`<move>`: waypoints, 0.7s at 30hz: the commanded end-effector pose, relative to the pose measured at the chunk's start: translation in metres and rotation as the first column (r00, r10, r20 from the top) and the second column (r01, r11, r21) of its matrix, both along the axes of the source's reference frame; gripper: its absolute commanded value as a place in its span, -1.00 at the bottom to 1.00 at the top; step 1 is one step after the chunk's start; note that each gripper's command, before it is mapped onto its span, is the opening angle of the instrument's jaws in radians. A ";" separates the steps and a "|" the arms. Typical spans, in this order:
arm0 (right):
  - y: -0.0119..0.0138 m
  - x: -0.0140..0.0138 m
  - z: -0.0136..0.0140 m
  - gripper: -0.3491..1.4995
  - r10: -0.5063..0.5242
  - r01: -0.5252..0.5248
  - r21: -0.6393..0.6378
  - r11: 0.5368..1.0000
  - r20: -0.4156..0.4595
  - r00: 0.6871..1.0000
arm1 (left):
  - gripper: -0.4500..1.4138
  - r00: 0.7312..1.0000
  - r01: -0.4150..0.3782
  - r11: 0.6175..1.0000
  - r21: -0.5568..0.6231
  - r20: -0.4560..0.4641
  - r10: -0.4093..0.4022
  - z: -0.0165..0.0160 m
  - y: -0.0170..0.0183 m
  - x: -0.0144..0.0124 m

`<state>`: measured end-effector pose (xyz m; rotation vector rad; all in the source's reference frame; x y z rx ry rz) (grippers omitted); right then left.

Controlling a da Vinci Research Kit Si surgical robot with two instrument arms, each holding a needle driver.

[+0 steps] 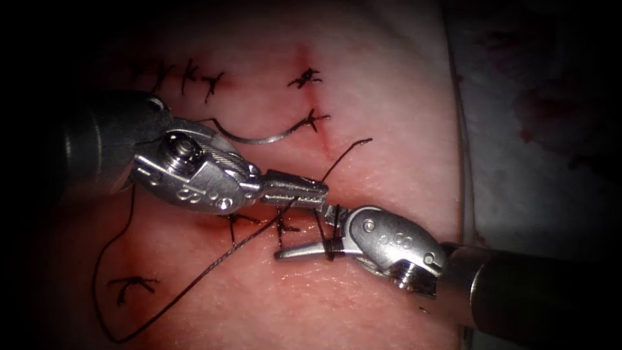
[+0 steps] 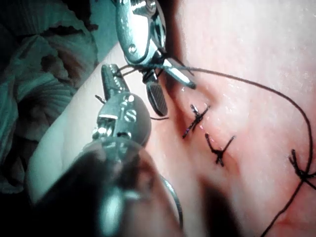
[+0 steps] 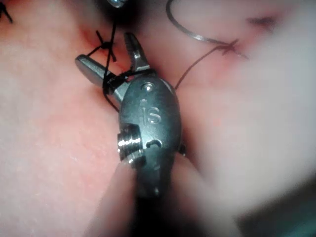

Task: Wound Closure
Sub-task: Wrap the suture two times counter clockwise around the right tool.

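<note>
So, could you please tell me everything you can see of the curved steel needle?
The thin curved steel needle lies loose on the pale tissue, held by neither tool. It arcs from beside the left arm's silver tool toward a dark knotted stitch, where one end meets dark thread. It looks to rest on the surface, not in the tissue. The right wrist view shows the same arc.

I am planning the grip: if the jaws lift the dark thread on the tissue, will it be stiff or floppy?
Probably floppy: the thread lies in loose curves over the tissue. Likely very light, since it is thin. It may snag, as it drapes between the right tool's open jaws.
</note>
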<state>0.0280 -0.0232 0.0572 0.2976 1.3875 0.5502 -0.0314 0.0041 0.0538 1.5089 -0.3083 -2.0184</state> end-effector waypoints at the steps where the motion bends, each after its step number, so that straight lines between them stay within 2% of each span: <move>1: -0.0004 0.0010 0.0005 0.23 -0.022 0.022 -0.004 1.000 -0.027 0.999 | -1.00 1.000 -0.010 1.000 0.016 0.005 0.010 0.0012 0.0007 -0.0006; 2: -0.0005 0.0010 0.0004 0.07 -0.040 0.039 -0.007 0.999 -0.047 0.998 | -1.00 1.000 -0.012 1.000 0.026 0.010 0.012 0.0017 0.0009 -0.0006; 3: -0.0006 0.0010 0.0003 -0.37 -0.069 0.068 -0.011 0.998 -0.080 0.994 | -1.00 1.000 -0.017 0.999 0.037 0.013 0.017 0.0023 0.0010 -0.0007; 4: -0.0007 0.0010 0.0002 -1.00 -0.123 0.120 -0.025 0.992 -0.131 0.984 | -1.00 0.999 -0.036 0.997 0.065 0.018 0.035 0.0035 0.0012 -0.0007; 7: -0.0007 0.0011 0.0002 -1.00 -0.188 0.178 -0.065 0.982 -0.188 0.964 | -1.00 0.998 -0.056 0.994 0.097 0.034 0.053 0.0053 0.0013 -0.0008; 10: -0.0007 0.0010 0.0002 -1.00 -0.163 0.147 -0.082 0.986 -0.238 0.958 | -1.00 0.996 -0.076 0.990 0.121 0.045 0.071 0.0075 0.0010 -0.0005; 15: -0.0007 0.0003 -0.0001 -1.00 -0.082 0.064 -0.067 0.996 -0.327 0.942 | -1.00 0.995 -0.086 0.984 0.158 0.053 0.079 0.0101 0.0008 0.0007; 17: -0.0006 -0.0001 -0.0002 -0.78 -0.039 0.028 -0.035 0.999 -0.363 0.931 | -1.00 0.995 -0.092 0.982 0.167 0.057 0.084 0.0109 0.0005 0.0012; 20: -0.0004 -0.0007 -0.0004 -0.73 0.049 -0.042 0.024 0.999 -0.438 0.898 | -1.00 0.995 -0.095 0.978 0.185 0.049 0.087 0.0122 -0.0001 0.0019; 21: -0.0003 -0.0009 -0.0005 -0.82 0.078 -0.062 0.050 0.997 -0.463 0.883 | -1.00 0.995 -0.090 0.980 0.178 0.047 0.083 0.0126 -0.0004 0.0021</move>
